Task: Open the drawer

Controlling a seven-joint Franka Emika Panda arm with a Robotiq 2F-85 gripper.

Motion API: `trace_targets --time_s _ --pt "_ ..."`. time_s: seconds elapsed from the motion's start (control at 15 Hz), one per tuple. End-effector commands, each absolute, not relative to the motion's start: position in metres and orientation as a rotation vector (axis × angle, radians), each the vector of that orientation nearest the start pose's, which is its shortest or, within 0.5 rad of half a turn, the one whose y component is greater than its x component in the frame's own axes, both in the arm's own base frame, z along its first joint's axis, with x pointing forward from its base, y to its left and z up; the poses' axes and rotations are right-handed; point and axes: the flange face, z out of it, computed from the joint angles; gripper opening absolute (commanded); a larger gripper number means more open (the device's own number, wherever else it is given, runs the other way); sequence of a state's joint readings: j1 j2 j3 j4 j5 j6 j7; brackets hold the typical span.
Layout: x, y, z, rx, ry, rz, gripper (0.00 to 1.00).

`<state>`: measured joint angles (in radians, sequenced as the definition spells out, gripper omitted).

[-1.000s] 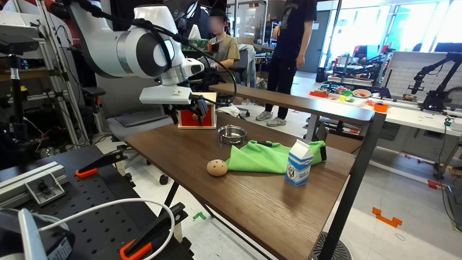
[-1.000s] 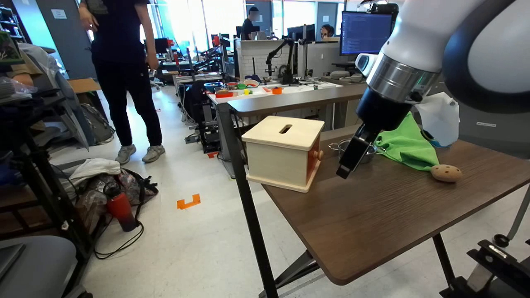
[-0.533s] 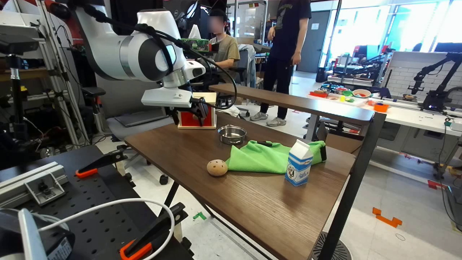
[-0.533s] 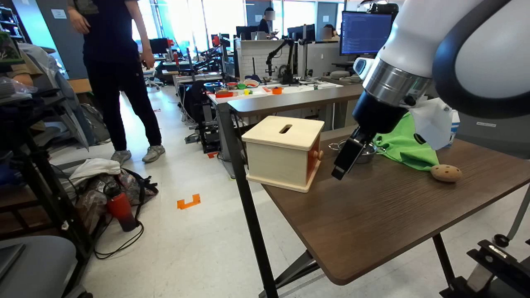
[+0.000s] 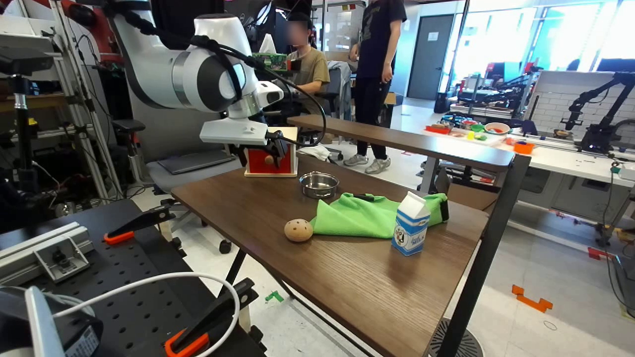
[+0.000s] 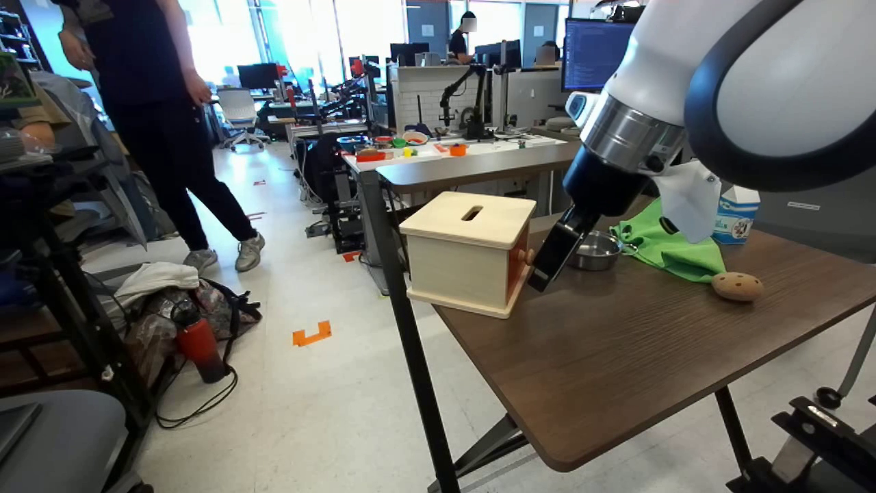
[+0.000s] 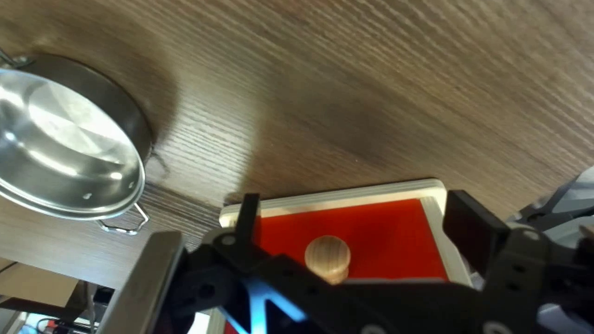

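The gripper has moved closer to the wooden box, so it looks almost ready to grab the round wooden knob. Its fingers are wide apart and hold nothing, and in the wrist view the knob shows between them. The red drawer is in the front of the box, near one end of the brown table. It looks all the way in, so I think the pull has not begun. In the wrist view the gripper hides some of the drawer, and the steel pot is cut off. In an exterior view only one finger shows, so I can't tell if it touches the knob
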<state>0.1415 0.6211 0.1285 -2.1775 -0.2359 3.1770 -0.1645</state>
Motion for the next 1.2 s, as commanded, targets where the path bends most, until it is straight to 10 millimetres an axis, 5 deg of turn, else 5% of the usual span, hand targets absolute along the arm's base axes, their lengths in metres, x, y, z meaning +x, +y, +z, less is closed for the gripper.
trace_targets --time_s 0.0,0.07,0.2,0.8,0.87,1.0,1.13 --pt "0.562 0.182 0.142 -2.829 -1.008 -0.612 0.95" --pt "0.563 0.183 0.141 -2.82 -1.024 -0.615 0.72" --pt "0.566 0.184 0.141 -2.807 -1.049 -0.617 0.68" --pt "0.576 0.172 0.142 -2.776 -1.18 -0.649 0.04" --pt "0.576 0.171 0.143 -2.77 -1.192 -0.65 0.43" --pt "0.577 0.171 0.143 -2.764 -1.21 -0.652 0.38" --pt "0.578 0.172 0.144 -2.757 -1.228 -0.655 0.51"
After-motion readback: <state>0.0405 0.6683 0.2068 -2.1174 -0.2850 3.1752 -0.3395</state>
